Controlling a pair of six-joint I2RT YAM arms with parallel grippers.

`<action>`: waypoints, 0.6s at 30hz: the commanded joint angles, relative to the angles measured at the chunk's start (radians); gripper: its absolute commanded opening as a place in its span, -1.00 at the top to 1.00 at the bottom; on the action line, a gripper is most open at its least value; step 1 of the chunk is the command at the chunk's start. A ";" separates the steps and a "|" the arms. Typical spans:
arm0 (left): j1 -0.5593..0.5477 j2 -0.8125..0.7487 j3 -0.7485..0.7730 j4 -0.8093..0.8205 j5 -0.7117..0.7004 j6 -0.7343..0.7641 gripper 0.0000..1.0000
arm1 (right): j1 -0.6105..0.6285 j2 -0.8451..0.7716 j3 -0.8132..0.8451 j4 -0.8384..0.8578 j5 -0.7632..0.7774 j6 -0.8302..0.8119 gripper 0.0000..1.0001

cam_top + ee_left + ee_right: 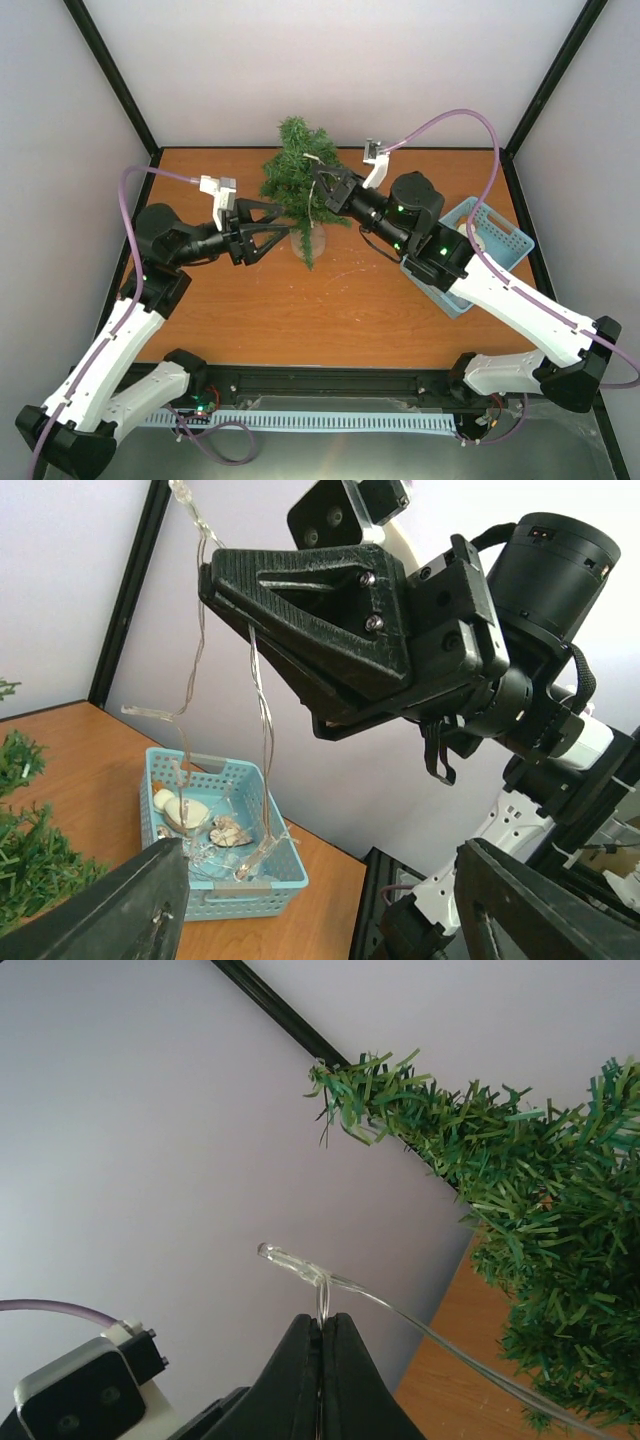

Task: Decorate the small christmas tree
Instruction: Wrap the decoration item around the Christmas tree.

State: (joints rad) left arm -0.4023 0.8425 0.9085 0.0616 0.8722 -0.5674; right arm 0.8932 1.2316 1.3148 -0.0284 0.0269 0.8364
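Your right end effector is pinching the light string; small christmas tree stands upright just ahead of its tips. Left end effector spread, empty, opposite side.

Tree at table's far middle; basket right of it, light string hanging by the tree.

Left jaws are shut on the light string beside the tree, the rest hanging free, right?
Not the left: the right gripper, jaws shut, pinches the light string beside the tree, the rest hanging free. The right wrist view shows it.
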 commanded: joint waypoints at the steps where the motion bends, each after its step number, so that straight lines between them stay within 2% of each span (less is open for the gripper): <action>1: -0.009 0.028 -0.025 0.147 0.059 -0.067 -0.47 | 0.039 0.003 -0.033 0.112 0.099 0.013 0.95; 6: -0.009 0.075 -0.022 0.178 0.064 -0.088 -0.34 | 0.062 0.005 -0.041 0.120 0.119 0.013 0.94; 12: -0.008 0.106 -0.010 0.264 0.094 -0.139 -0.28 | 0.073 0.015 -0.036 0.114 0.113 -0.005 0.94; 16: -0.009 0.130 0.006 0.278 0.105 -0.150 -0.10 | 0.080 0.018 -0.036 0.114 0.107 -0.003 0.94; 18: -0.008 0.135 0.001 0.294 0.102 -0.156 -0.09 | 0.083 0.022 -0.034 0.115 0.104 -0.003 0.94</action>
State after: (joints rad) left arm -0.4034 0.9657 0.8795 0.2741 0.9520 -0.6991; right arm 0.9588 1.2446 1.2812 0.0566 0.1169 0.8429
